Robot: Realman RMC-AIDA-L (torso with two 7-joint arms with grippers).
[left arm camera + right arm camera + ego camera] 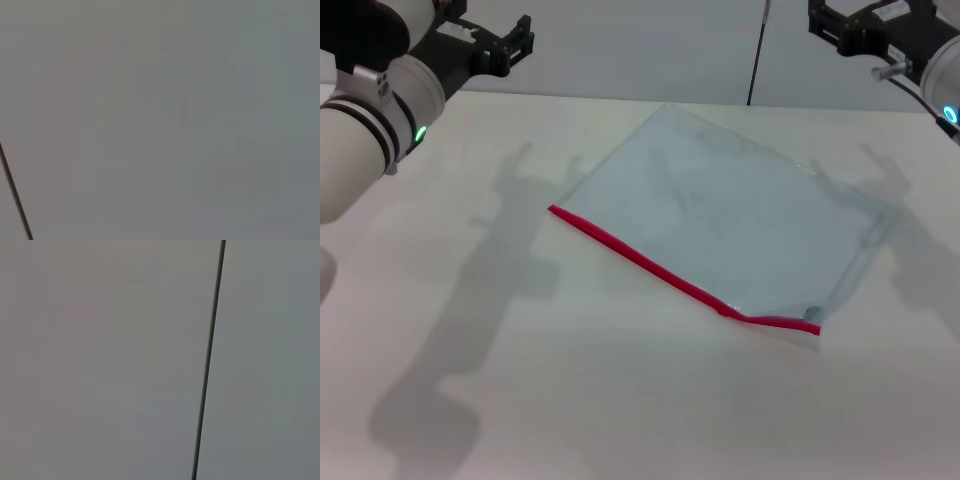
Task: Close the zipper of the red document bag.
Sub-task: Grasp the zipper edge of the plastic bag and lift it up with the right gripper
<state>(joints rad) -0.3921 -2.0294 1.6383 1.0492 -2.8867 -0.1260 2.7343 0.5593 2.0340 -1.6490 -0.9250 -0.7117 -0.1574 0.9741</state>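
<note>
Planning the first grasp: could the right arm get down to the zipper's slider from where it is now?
Probably yes. The slider sits exposed at the zipper's right end, on the bag's near edge, with nothing over it. The right gripper is raised at the table's far side.

Large flat pouch of translucent pale-blue plastic: faint grey-blue tint, white table shows through, no print. Thin bright-red zipper strip runs along its near long edge, solid red, no pattern. Tiny greyish slider at the strip's right end. Flat white table surface: plain off-white, soft grey arm shadows across it. Left gripper: matte black; its arm is glossy white with black bands and a small green light. Right gripper: black as well, white arm, small blue-cyan light. Wall behind: plain pale grey, one thin dark vertical seam. Both wrist views: uniform grey wall with a dark line.
</note>
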